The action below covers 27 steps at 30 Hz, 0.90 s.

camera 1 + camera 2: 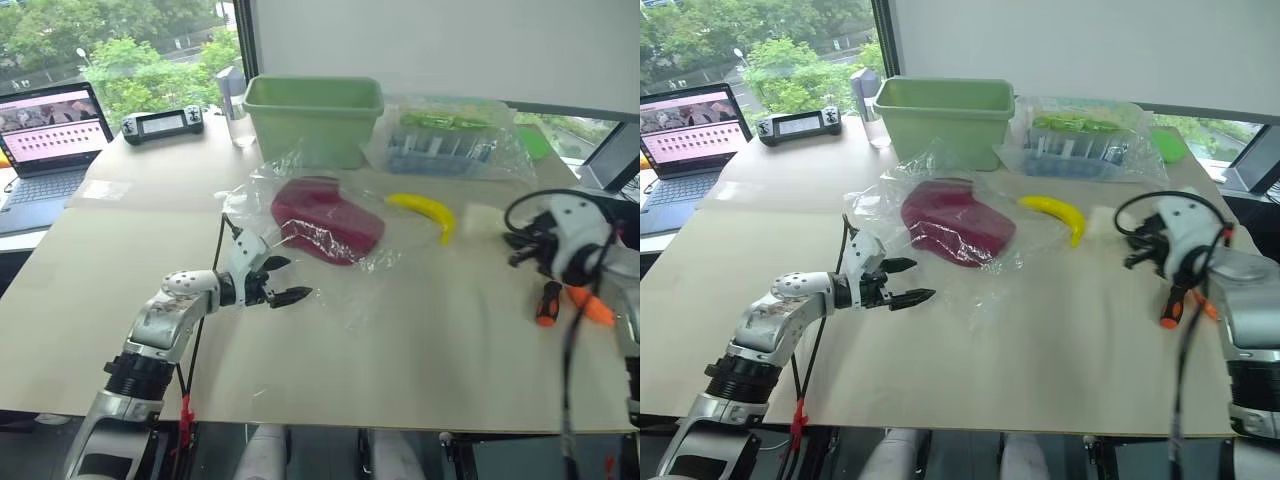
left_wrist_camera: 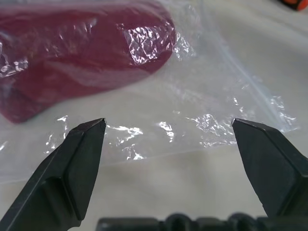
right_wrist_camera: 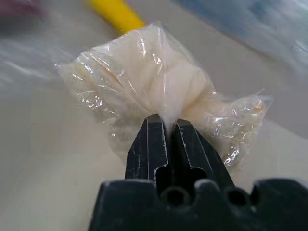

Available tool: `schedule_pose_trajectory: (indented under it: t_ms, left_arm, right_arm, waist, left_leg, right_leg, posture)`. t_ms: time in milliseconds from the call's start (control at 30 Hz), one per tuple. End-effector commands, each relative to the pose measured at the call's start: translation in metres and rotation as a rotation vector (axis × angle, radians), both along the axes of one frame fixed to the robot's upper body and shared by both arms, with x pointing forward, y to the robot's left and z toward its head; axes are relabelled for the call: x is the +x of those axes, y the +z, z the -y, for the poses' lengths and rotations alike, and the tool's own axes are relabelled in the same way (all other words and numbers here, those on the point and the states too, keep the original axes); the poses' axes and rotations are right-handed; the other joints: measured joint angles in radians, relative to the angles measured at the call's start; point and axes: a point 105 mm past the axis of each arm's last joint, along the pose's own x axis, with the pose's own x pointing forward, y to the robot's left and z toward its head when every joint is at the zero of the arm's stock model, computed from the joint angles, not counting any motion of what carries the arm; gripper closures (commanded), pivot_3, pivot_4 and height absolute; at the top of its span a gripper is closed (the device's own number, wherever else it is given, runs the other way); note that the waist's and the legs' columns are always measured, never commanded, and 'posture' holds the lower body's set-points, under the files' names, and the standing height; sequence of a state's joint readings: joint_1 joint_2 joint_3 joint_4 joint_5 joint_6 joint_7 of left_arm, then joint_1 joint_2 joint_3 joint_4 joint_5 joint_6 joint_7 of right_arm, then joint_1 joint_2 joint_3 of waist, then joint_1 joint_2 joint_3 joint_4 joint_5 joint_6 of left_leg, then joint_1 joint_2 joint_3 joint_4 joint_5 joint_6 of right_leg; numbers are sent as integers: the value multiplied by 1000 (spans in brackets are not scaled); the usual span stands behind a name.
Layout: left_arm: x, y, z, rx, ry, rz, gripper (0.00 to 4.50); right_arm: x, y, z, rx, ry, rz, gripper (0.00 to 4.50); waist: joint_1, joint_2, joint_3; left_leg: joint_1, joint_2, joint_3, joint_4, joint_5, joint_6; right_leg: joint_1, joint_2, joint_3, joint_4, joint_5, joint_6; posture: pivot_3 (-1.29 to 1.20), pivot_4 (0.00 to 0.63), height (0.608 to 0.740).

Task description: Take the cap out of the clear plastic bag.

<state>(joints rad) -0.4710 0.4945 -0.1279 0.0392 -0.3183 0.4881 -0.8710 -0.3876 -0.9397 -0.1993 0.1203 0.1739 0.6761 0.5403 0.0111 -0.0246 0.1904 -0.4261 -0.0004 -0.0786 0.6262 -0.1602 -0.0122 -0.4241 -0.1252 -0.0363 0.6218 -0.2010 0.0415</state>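
Nearest on the left, the left gripper [image 1: 285, 280] hovers low over the pale beige tabletop [image 1: 400, 370], its two black fingers [image 2: 72, 168] spread wide. It points at the near edge of the large, crinkly clear plastic bag [image 1: 350, 262], which lies flat on the middle of the table; the fingertips sit just short of the film, apart from it.

Inside that bag, toward its far left part, rests the dark red fabric cap [image 1: 325, 220], fully covered by the glossy plastic.

On the right side, the right gripper [image 3: 162, 126] has its fingers pressed together on a pinch of thin film belonging to a small clear packet with pale cream contents [image 3: 144, 77], which bunches up just beyond the fingertips.

Just right of the large bag lies a yellow banana [image 1: 425, 210], and near the right gripper rest a black-and-orange screwdriver [image 1: 547, 303] and an orange tool [image 1: 590, 306] beside it.

Farther back stands a pale green plastic tub [image 1: 312, 115], with another clear bag holding green and blue-grey items [image 1: 445, 135] to its right. At the far left are an open laptop [image 1: 45, 140] and a handheld game controller [image 1: 162, 123].
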Motion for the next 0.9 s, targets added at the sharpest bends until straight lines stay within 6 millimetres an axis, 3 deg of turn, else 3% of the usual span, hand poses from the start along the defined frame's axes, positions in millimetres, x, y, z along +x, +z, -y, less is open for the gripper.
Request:
schedule_pose_trajectory:
  t_ms: [33,67,100,200,367,500,633,733,900]
  left_arm:
    - [8,2,2,23,46,73,0]
    - [7,1,4,29,41,78,0]
    - [6,2,6,25,36,80,0]
    - [4,8,9,9,33,86,0]
    - [3,9,9,15,33,90,0]
    - [4,10,9,18,33,90,0]
    - [7,10,11,22,27,92,0]
    - [8,10,12,21,26,95,0]
    - [12,15,12,-8,59,122,0]
  right_arm:
    - [-1,11,26,-46,-101,55,4489]
    - [-1,7,28,-50,-111,48,4489]
    - [-1,4,29,-54,-116,40,3885]
    - [-1,4,25,-54,-103,40,2997]
    - [0,26,21,-160,-97,86,1318]
    - [9,58,-6,-133,-23,171,25]
    - [25,70,-50,9,105,229,25]
    - [44,58,-76,97,153,231,25]
    - [85,40,-92,207,113,272,25]
  waist:
    - [-10,0,0]
    - [-17,0,0]
    - [-24,0,0]
    - [-30,1,0]
    - [-26,1,0]
    - [-29,2,1]
    - [-31,2,1]
    - [-29,1,1]
    - [-23,2,1]
  left_leg:
    - [1,0,1,0,0,0]
    - [2,0,1,0,0,0]
    - [2,0,1,0,0,0]
    - [3,0,2,1,0,0]
    - [3,0,2,2,0,0]
    - [3,0,3,2,0,0]
    - [4,0,4,2,0,0]
    - [4,0,3,2,0,0]
    - [2,-1,4,3,0,0]
  right_leg:
    - [0,0,1,0,0,0]
    - [1,0,1,1,0,0]
    - [0,0,2,2,0,0]
    - [1,0,3,4,0,0]
    - [1,0,4,4,1,2]
    - [0,0,5,3,1,2]
    - [1,1,6,4,2,2]
    - [2,1,6,3,2,2]
    - [0,1,8,3,3,4]
  posture:
    - [0,150,740]
    - [0,150,740]
    - [0,150,740]
    - [0,150,740]
    - [0,150,740]
    - [0,150,740]
    - [0,150,740]
    - [0,150,740]
    - [0,150,740]
